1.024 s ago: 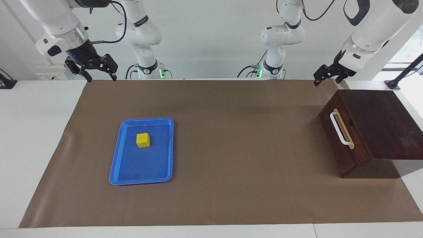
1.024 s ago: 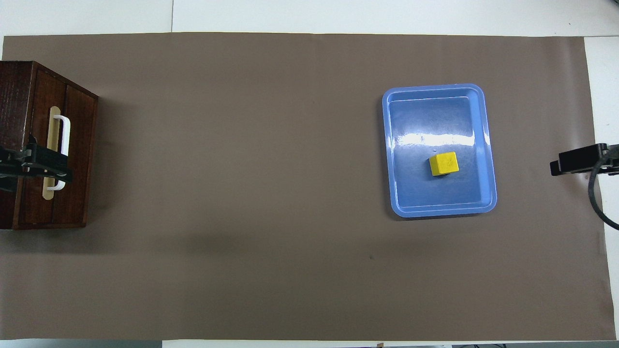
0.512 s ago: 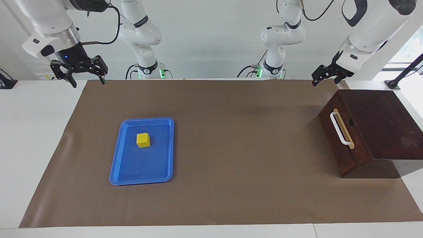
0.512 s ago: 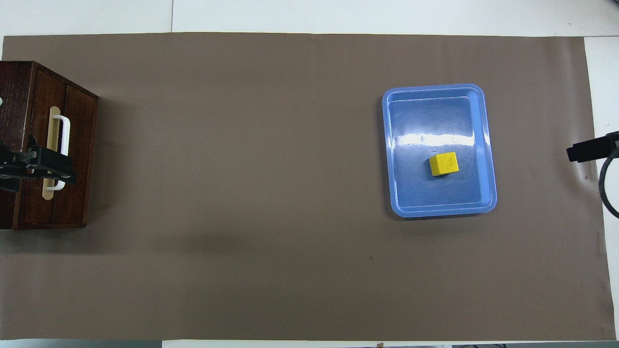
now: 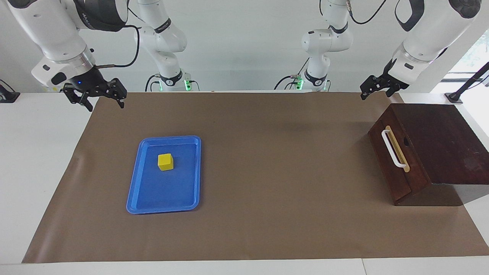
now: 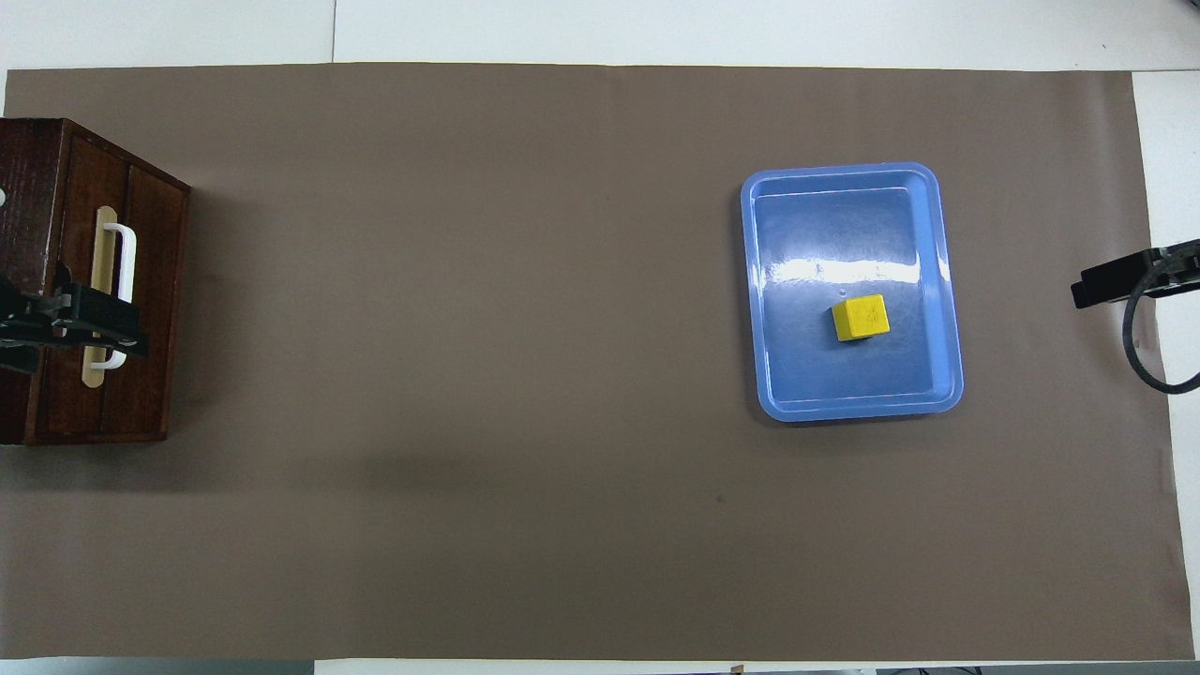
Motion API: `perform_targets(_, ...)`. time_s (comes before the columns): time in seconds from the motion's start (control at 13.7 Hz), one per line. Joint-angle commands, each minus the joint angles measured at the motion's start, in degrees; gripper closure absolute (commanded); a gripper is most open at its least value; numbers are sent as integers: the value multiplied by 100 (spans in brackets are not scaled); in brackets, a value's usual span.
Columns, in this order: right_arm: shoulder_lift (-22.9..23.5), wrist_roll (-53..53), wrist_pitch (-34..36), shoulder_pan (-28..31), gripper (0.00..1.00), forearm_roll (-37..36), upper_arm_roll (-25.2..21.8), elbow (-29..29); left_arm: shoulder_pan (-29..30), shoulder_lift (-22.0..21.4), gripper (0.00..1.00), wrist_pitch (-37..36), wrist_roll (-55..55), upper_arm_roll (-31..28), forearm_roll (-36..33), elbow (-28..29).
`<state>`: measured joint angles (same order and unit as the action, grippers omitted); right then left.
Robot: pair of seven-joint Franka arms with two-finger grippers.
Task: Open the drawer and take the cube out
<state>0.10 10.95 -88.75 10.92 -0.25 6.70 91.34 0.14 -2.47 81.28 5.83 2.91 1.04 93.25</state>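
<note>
- My right gripper hangs with fingers spread, gripping nothing, over the mat's edge at the right arm's end
- The cube sits in the blue tray, well apart from that gripper
- My left gripper is raised above the mat just beside the dark box; its fingers are open
- The drawer is closed

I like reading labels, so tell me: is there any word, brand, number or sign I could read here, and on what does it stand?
No text can be read anywhere.
Dark bands on the arms in the facing view carry pale lettering, too small to read.
The cube, the blue tray, the drawer and the brown mat bear no writing.
</note>
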Motion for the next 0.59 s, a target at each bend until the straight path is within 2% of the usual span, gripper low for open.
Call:
perform_targets(0.0, -107, -172, 479, 95, 0, 227, 16, 43, 30, -157, 0, 10, 24, -45, 36, 141)
perform_targets(0.51, -116, -172, 491, 95, 0, 104, -2, 42, 22, -157, 0, 1, 32, -45, 36, 141)
